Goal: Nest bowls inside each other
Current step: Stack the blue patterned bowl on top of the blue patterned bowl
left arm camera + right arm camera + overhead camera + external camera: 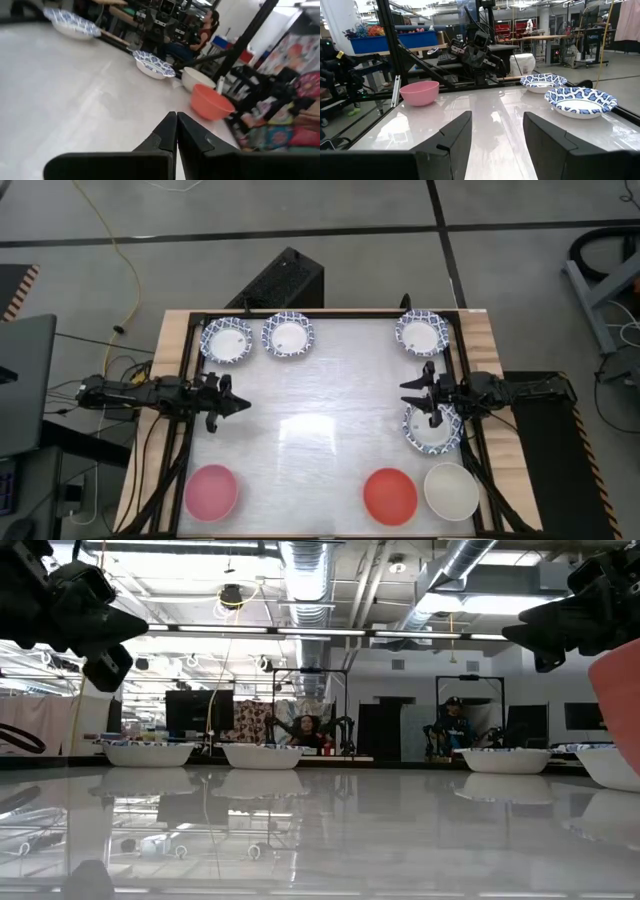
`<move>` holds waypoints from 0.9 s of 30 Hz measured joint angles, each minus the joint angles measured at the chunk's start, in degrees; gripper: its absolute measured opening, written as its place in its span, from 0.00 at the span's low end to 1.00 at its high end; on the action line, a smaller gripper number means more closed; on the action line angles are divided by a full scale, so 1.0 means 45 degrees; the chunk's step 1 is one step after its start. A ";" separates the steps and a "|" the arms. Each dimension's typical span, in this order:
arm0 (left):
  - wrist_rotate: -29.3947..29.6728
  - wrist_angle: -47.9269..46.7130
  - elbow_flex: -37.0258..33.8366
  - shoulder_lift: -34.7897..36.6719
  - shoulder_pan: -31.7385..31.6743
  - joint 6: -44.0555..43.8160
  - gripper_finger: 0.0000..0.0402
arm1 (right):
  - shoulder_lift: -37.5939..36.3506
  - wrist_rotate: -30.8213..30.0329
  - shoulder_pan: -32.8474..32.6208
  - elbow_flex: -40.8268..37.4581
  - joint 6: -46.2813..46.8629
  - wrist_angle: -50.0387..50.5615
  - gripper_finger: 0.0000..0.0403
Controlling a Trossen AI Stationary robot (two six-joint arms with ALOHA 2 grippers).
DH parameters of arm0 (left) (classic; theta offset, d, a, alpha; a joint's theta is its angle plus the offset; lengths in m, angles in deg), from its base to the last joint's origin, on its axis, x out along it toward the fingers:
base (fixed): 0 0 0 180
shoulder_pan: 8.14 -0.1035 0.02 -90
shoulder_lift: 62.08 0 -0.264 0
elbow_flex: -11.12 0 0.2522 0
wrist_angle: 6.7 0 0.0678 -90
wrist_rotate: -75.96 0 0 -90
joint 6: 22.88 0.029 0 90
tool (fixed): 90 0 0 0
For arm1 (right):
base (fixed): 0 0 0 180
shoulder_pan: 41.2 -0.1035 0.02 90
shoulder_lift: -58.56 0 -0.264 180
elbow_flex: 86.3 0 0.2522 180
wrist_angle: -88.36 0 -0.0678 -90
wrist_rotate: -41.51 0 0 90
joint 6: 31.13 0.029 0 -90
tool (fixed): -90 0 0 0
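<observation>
The left claw (238, 404) is shut tight, its two fingers pressed together, and it holds nothing. It hangs over the left side of the table (320, 380), with bare table under it. From this claw, two blue-rimmed bowls sit at about 12 and 1 o'clock near the far edge: the first blue bowl (226, 340) and the second blue bowl (288, 335), just beside each other. The pink bowl (211, 491) lies at about 6 o'clock, near the front edge.

The right claw (414, 396) is half open and grips nothing. It hangs at the right side of the table, and its arm crosses over the fourth blue bowl (432, 430), which lies at about 5 o'clock from the fingertips. The third blue bowl (422, 332) sits at 12 o'clock from this claw, by the far edge. The red bowl (389, 495) and the plain white bowl (451, 490) sit side by side at about 6 o'clock, near the front edge.

No bowl sits inside another. I cannot see any writing to read.
</observation>
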 joint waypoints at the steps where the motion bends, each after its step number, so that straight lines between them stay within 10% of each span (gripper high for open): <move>1: -0.0012 0.0000 0.0000 0.0002 0.0005 -0.0233 0.00 | -0.0005 0.0000 -0.0003 0.0005 0.0002 0.0000 0.49; 17: 0.5073 0.2932 0.0000 -0.0003 0.0005 -0.4299 0.00 | 0.0000 -0.0538 0.0480 0.0005 -0.0103 -0.0071 0.49; 27: 0.8025 0.5671 -0.0003 0.0002 0.0000 -0.3863 0.00 | 0.0000 -0.0772 0.0738 0.0005 0.9255 -0.0296 0.49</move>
